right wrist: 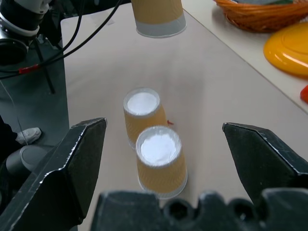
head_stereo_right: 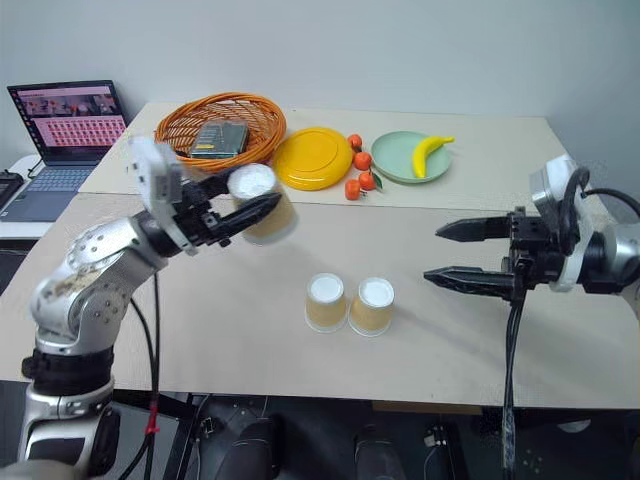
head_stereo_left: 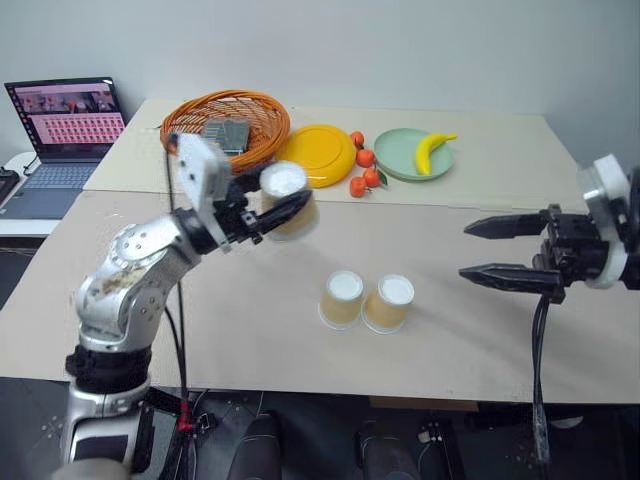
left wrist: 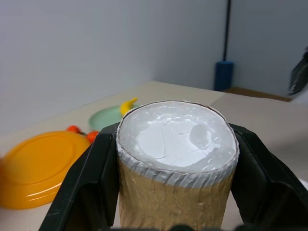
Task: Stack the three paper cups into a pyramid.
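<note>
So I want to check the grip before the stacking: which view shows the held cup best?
The left wrist view: the cup sits close up, upside down, clamped between the left tool's two fingers. The eye views show it smaller, lifted above the table. The right wrist view shows its rim end from afar.

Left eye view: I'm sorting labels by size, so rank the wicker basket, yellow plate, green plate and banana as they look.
Largest to smallest:
wicker basket
yellow plate
green plate
banana
</note>
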`<state>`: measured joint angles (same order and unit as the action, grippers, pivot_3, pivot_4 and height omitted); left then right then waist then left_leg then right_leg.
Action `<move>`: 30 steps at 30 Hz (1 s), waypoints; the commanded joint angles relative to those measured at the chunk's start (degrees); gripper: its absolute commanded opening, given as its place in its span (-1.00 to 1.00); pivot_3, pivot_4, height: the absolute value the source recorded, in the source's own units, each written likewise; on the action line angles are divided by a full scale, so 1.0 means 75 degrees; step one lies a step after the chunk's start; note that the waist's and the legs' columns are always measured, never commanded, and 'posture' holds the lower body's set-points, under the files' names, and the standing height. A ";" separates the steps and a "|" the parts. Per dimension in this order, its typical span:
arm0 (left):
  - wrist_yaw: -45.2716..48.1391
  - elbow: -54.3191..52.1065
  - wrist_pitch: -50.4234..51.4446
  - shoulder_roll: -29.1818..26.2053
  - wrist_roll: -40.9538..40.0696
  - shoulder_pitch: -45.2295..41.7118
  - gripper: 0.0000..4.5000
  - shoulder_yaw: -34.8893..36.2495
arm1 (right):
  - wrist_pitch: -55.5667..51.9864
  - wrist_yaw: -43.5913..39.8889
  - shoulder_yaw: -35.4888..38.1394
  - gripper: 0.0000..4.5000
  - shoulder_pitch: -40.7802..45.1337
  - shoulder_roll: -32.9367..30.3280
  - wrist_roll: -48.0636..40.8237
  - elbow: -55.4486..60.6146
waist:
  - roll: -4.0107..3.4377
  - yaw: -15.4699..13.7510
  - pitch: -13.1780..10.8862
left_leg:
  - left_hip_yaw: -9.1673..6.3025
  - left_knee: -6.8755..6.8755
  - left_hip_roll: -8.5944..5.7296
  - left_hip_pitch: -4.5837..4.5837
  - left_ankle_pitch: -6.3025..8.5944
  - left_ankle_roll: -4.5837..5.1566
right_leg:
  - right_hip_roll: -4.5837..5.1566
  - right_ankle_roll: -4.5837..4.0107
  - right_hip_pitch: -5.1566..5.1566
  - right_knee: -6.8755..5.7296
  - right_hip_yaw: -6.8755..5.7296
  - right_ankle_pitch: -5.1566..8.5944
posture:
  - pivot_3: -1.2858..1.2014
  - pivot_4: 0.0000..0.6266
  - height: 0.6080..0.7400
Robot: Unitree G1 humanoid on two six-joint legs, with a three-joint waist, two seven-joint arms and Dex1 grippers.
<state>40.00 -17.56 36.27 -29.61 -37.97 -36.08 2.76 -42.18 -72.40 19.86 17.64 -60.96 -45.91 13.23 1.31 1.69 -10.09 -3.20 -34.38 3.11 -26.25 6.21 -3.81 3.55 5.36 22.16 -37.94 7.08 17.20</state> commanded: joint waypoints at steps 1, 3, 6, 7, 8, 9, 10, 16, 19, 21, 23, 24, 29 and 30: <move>0.0371 0.0104 0.0201 0.0103 -0.0204 -0.0456 0.13 -0.0282 | 0.0309 0.0021 0.0852 1.00 -0.0438 0.0062 -0.0110 0.0384 | 0.0000 0.0004 0.0000 | 0.0001 0.0001 -0.0001 0.0000 0.0000 0.0000 | 0.0000 0.0000 -0.0001 0.0000 0.0000 0.0000 | 0.03 -0.52 0.88; 0.0605 0.0282 0.0224 0.0222 -0.0158 -0.0646 0.13 -0.0535 | 0.0345 0.0083 0.1159 1.00 -0.0826 0.0165 -0.0139 0.0579 | -0.0001 0.0039 0.0000 | 0.0001 0.0000 -0.0001 0.0002 0.0000 0.0000 | 0.0000 0.0000 -0.0001 -0.0002 0.0001 0.0000 | 0.03 -0.52 0.88; 0.0885 0.0539 0.0489 0.0352 -0.0216 -0.0897 0.13 -0.0839 | 0.0342 0.0264 0.1523 1.00 -0.1302 0.0348 -0.0213 0.0927 | 0.0000 0.0046 0.0000 | -0.0003 -0.0004 -0.0001 0.0006 -0.0001 0.0000 | -0.0001 0.0001 -0.0005 -0.0006 -0.0001 0.0001 | 0.03 -0.52 0.88; 0.0976 0.0684 0.0618 0.0388 -0.0180 -0.1026 0.13 -0.0989 | 0.0333 0.0356 0.1633 1.00 -0.1473 0.0426 -0.0227 0.1081 | 0.0000 0.0056 0.0000 | -0.0002 -0.0005 -0.0002 0.0005 -0.0001 0.0000 | -0.0001 0.0007 -0.0005 -0.0006 0.0001 0.0003 | 0.03 -0.52 0.88; 0.1070 0.0793 0.0822 0.0410 -0.0225 -0.1139 0.13 -0.1087 | 0.0313 0.0457 0.1735 1.00 -0.1612 0.0496 -0.0254 0.1223 | 0.0001 0.0064 0.0000 | -0.0002 -0.0008 -0.0003 0.0005 -0.0001 0.0000 | -0.0001 0.0008 -0.0008 -0.0006 0.0002 0.0004 | 0.03 -0.52 0.88; 0.1142 0.0865 0.0966 0.0426 -0.0252 -0.1216 0.13 -0.1144 | 0.0298 0.0535 0.1808 1.00 -0.1711 0.0545 -0.0278 0.1330 | 0.0001 0.0071 0.0000 | -0.0002 -0.0010 -0.0003 0.0004 -0.0001 0.0000 | -0.0001 0.0009 -0.0008 -0.0007 0.0003 0.0005 | 0.03 -0.52 0.88; 0.1228 0.0916 0.0987 0.0462 -0.0248 -0.1296 0.13 -0.1180 | 0.0263 0.0636 0.1897 1.00 -0.1810 0.0593 -0.0318 0.1454 | 0.0000 0.0080 0.0000 | -0.0003 -0.0013 -0.0003 0.0004 -0.0001 0.0000 | -0.0001 0.0011 -0.0008 -0.0007 0.0003 0.0006 | 0.03 -0.52 0.88; 0.1489 0.1144 0.1150 0.0765 -0.0243 -0.1624 0.13 -0.1305 | 0.0036 0.1261 0.2270 1.00 -0.2235 0.0754 -0.0645 0.2126 | 0.0001 0.0091 0.0000 | -0.0005 -0.0009 -0.0003 0.0004 -0.0001 0.0001 | -0.0001 0.0011 -0.0007 -0.0007 0.0002 0.0006 | 0.03 -0.52 0.88; 0.1570 0.1224 0.1105 0.0920 -0.0192 -0.1679 0.13 -0.1399 | -0.0031 0.1515 0.2383 1.00 -0.2378 0.0798 -0.0775 0.2342 | 0.0001 0.0076 0.0000 | -0.0005 -0.0014 -0.0005 0.0004 -0.0001 0.0001 | 0.0000 0.0011 -0.0011 -0.0006 0.0003 0.0005 | 0.03 -0.52 0.88; 0.1627 0.1250 0.1049 0.0992 -0.0127 -0.1693 0.13 -0.1469 | -0.0034 0.1641 0.2437 1.00 -0.2473 0.0798 -0.0852 0.2425 | 0.0001 0.0071 0.0000 | -0.0006 -0.0014 -0.0005 0.0004 -0.0001 0.0000 | -0.0001 0.0011 -0.0013 -0.0006 0.0003 0.0006 | 0.03 -0.52 0.88; 0.1664 0.1246 0.1031 0.1037 -0.0098 -0.1678 0.13 -0.1498 | -0.0016 0.1727 0.2480 1.00 -0.2565 0.0793 -0.0917 0.2480 | 0.0001 0.0072 0.0000 | -0.0006 -0.0014 -0.0005 0.0004 -0.0001 0.0001 | -0.0001 0.0010 -0.0013 -0.0006 0.0004 0.0005 | 0.03 -0.52 0.88; 0.1695 0.1254 0.0925 0.1056 -0.0002 -0.1634 0.13 -0.1562 | 0.0000 0.1750 0.2519 1.00 -0.2624 0.0806 -0.0927 0.2499 | 0.0001 0.0071 0.0000 | -0.0007 -0.0014 -0.0005 0.0004 -0.0001 0.0001 | -0.0001 0.0011 -0.0013 -0.0005 0.0004 0.0005 | 0.03 -0.52 0.88; 0.1728 0.1173 0.0568 0.1145 0.0304 -0.1193 0.13 -0.1744 | 0.0151 0.1772 0.2686 1.00 -0.2939 0.0906 -0.0887 0.2504 | 0.0001 0.0081 0.0000 | -0.0006 -0.0012 -0.0005 0.0004 -0.0001 0.0001 | -0.0001 0.0008 -0.0014 -0.0003 0.0005 0.0004 | 0.03 -0.52 0.88; 0.1752 0.1154 0.0529 0.1153 0.0341 -0.1167 0.13 -0.1754 | 0.0161 0.1770 0.2728 1.00 -0.2964 0.0904 -0.0899 0.2504 | 0.0001 0.0081 0.0000 | -0.0006 -0.0013 -0.0005 0.0004 -0.0001 0.0001 | -0.0001 0.0008 -0.0014 -0.0004 0.0005 0.0004 | 0.03 -0.52 0.88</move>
<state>52.57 -7.51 42.12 -21.26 -35.81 -44.37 -10.44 -42.08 -59.19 37.17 -4.74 -54.23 -51.20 30.96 1.32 2.29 -10.09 -3.24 -34.48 3.07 -26.22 6.20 -3.81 3.54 5.42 22.06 -37.98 7.11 17.22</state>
